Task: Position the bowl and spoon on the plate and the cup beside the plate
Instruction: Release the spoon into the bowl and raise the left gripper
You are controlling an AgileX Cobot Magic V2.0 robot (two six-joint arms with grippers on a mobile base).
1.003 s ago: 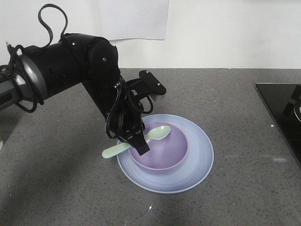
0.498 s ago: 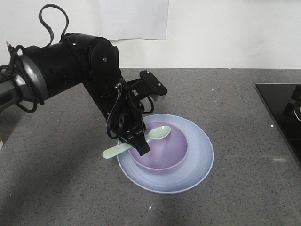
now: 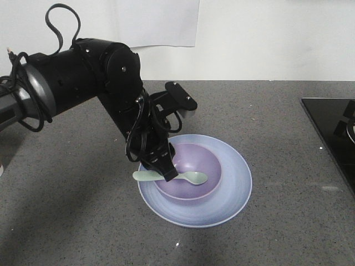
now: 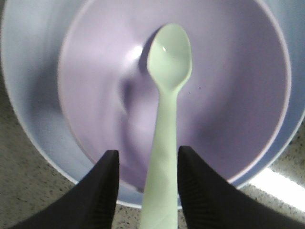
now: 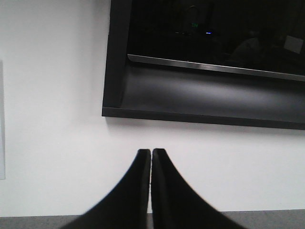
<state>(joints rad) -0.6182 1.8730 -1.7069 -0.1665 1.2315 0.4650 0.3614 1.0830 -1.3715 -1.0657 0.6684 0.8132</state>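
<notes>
The left gripper (image 4: 147, 153) was positioned over the left rim of the small round lavender-purple plastic bowl (image 3: 195, 159), pointing down into it. Its two black fingers (image 4: 106, 191) were parted. The flat handle of the pale mint-green plastic spoon (image 4: 169, 53) ran between them. A clear gap showed on one side of the handle, and the other finger stood just beside it. The handle was not pinched.

The spoon's head lay inside the bowl. Its handle crossed the bowl's left rim and reached out over the round pale blue plastic plate (image 3: 236, 185). The bowl sat on the plate, roughly in the middle, with the plate's raised rim showing all around it. The plate rested on the grey speckled countertop (image 3: 277, 119), well apart from the black cooktop (image 3: 333, 127) at the right edge.

The right gripper (image 5: 151, 160) was held up, away from the work area, facing a white wall (image 5: 52, 95) and a black-framed panel (image 5: 214, 100). Its fingers were pressed together with nothing between them.
</notes>
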